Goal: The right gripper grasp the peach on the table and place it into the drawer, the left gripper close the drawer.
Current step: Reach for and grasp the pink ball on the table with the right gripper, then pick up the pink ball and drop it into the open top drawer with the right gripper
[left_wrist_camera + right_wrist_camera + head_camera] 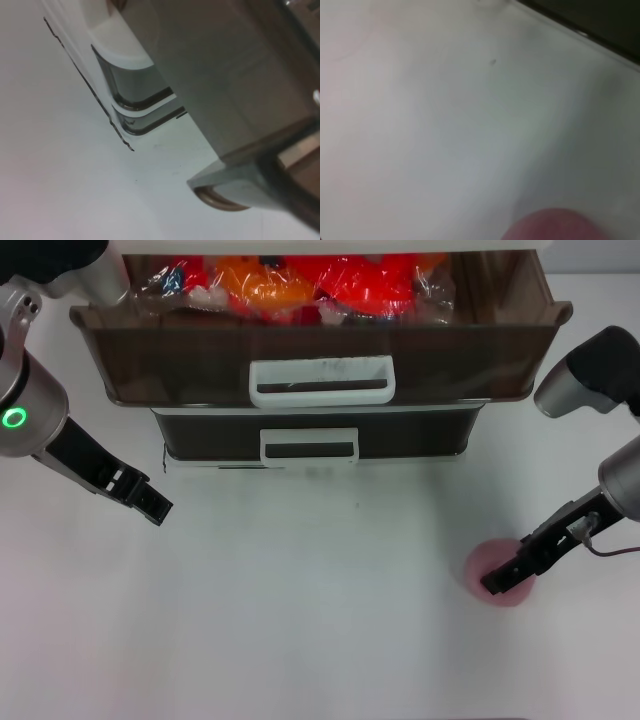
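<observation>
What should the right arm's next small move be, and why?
Probably close the right gripper on the peach and lift. Its tip sits over the fruit on the table, and the drawer already stands open. Whether the fingers straddle it cannot be seen, so ease in. The left gripper waits aside.

I read this as a lab or test bench rather than a home. In front of me is a plain white table (300, 600) with only a peach and a stacked plastic drawer unit (320, 435) on it, set up as a prop. Its top drawer (320, 365) stands open, holding red and orange plastic-wrapped items (310, 285). No household furnishings or room details appear around it.
</observation>
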You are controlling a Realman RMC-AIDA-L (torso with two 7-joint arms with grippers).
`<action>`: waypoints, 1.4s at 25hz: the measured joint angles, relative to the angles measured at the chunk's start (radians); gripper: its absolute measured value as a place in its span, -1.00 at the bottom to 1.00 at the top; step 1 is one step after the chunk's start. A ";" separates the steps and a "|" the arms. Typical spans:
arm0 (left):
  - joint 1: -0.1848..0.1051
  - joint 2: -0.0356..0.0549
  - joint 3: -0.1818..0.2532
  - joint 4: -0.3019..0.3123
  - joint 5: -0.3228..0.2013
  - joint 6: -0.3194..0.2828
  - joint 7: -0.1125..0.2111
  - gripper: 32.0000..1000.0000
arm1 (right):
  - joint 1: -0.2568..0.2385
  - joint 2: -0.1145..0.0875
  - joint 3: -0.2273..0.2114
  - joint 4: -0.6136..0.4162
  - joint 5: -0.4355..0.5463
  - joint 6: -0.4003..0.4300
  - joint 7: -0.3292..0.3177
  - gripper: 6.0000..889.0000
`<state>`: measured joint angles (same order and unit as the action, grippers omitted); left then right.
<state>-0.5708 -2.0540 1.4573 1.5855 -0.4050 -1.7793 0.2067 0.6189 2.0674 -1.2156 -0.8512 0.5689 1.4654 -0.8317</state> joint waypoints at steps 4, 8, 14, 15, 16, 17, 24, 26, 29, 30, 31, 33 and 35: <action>0.000 0.0000 0.000 -0.001 0.000 0.001 0.000 0.75 | 0.003 0.001 -0.002 0.017 -0.006 -0.011 0.001 0.83; -0.002 0.0000 0.000 -0.001 0.000 0.002 0.000 0.75 | 0.006 0.000 -0.002 0.020 -0.009 -0.013 0.005 0.81; -0.003 0.0000 0.000 -0.001 0.000 0.001 0.000 0.75 | 0.006 -0.002 0.000 0.031 -0.008 -0.045 0.012 0.38; -0.003 0.0001 0.000 -0.001 0.000 0.001 0.000 0.75 | 0.006 -0.002 0.000 0.032 -0.006 -0.050 0.012 0.28; -0.003 0.0002 0.000 -0.001 0.000 0.001 0.000 0.75 | 0.006 -0.002 0.000 0.032 -0.004 -0.052 0.012 0.20; -0.003 0.0005 0.000 -0.001 0.000 0.001 0.000 0.75 | 0.006 -0.002 0.001 0.032 -0.003 -0.052 0.012 0.12; -0.008 0.0024 0.000 -0.001 0.000 0.001 0.000 0.75 | 0.006 -0.003 0.001 0.032 -0.002 -0.053 0.013 -0.33; -0.008 0.0026 0.000 -0.001 -0.001 0.001 0.000 0.75 | 0.006 -0.003 0.000 0.032 -0.002 -0.053 0.013 -0.41; -0.008 0.0029 0.000 -0.001 -0.001 0.001 0.000 0.75 | 0.006 -0.003 -0.001 0.031 -0.002 -0.053 0.013 -0.53; -0.008 0.0030 0.000 -0.001 -0.001 0.001 0.000 0.75 | 0.006 -0.003 -0.001 0.031 -0.001 -0.053 0.013 -0.57; -0.008 0.0030 0.000 -0.001 -0.001 0.001 0.000 0.75 | 0.006 -0.003 -0.001 0.030 -0.001 -0.052 0.013 -0.61; -0.008 0.0031 0.000 -0.001 -0.002 0.001 0.000 0.75 | 0.006 -0.003 -0.001 0.030 -0.001 -0.051 0.013 -0.64; -0.006 0.0031 0.000 -0.001 -0.002 0.001 0.000 0.75 | 0.006 -0.003 -0.001 0.028 -0.001 -0.049 0.013 -0.66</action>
<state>-0.5766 -2.0509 1.4572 1.5846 -0.4065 -1.7779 0.2071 0.6246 2.0647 -1.2165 -0.8236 0.5676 1.4160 -0.8191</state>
